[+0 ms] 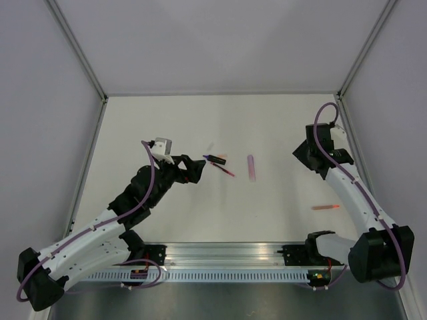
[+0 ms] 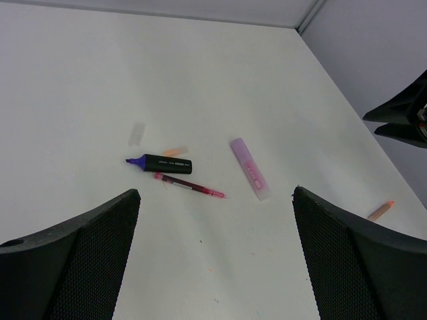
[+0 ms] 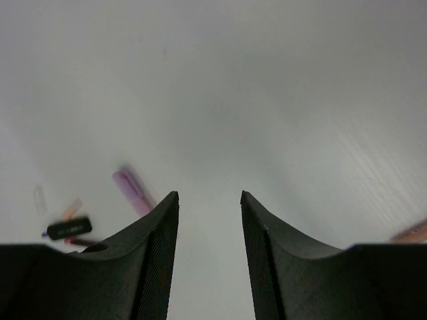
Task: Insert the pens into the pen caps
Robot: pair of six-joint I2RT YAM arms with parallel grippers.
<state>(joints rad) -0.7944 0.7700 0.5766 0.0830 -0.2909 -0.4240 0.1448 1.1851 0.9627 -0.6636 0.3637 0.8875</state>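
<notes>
The dark navy pen (image 1: 215, 159) lies near the table's middle, and the slim pink-red pen (image 1: 225, 171) lies just beside it. In the left wrist view the navy pen (image 2: 160, 163) shows a purple tip and the pink-red pen (image 2: 190, 186) lies below it. A light purple cap (image 1: 251, 167) lies to their right; it also shows in the left wrist view (image 2: 251, 169). A brown-orange pen (image 1: 326, 207) lies far right. My left gripper (image 1: 200, 170) is open and empty, just left of the pens. My right gripper (image 1: 301, 153) is open and empty, right of the purple cap (image 3: 133, 190).
A small pale orange piece (image 2: 175, 152) and a clear pale piece (image 2: 137, 133) lie just beyond the navy pen. Grey walls with metal posts close in the table on three sides. The right arm (image 2: 403, 113) shows at the left wrist view's right edge.
</notes>
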